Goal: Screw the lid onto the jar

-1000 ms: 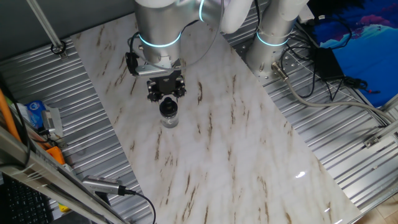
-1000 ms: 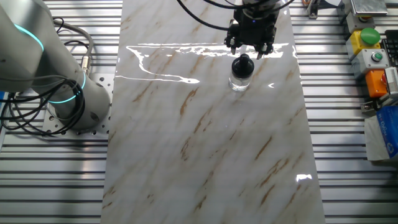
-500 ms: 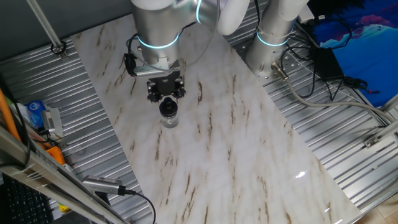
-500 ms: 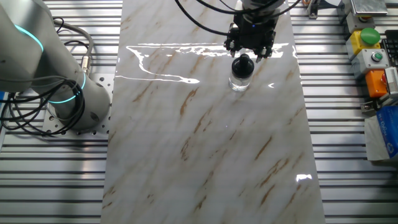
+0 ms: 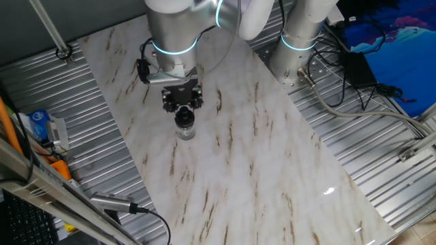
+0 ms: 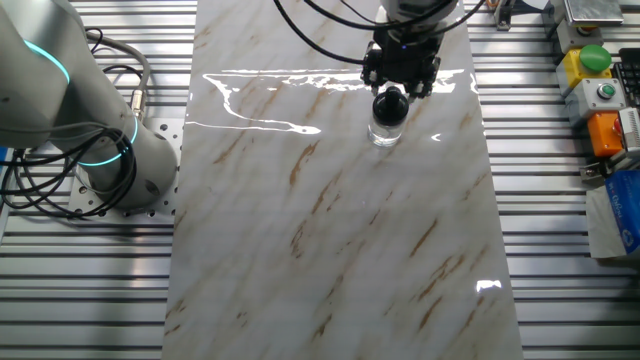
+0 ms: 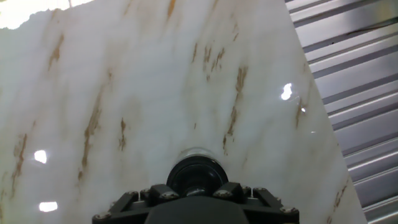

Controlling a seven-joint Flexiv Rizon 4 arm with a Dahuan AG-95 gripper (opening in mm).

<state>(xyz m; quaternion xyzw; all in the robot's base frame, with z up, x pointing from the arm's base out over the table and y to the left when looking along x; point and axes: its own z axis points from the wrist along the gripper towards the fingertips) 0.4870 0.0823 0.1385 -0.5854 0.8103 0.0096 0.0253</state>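
Two high fixed views from opposite sides, hand view close, all sharing the jar.

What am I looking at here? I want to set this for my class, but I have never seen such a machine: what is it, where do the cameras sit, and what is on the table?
This is a robot arm bolted beside a marble-patterned table. At its end is a black claw with two fingers. Two pictures come from fixed cameras that look down on the table from different sides. The third comes from a camera on the hand itself, looking along the fingers. On the table stands one small clear glass jar with a round black lid on top. The claw sits right at the lid, seen close up in the hand view. Whether its fingers are pressing the lid cannot be told from these pictures. The job is to screw the lid onto the jar.
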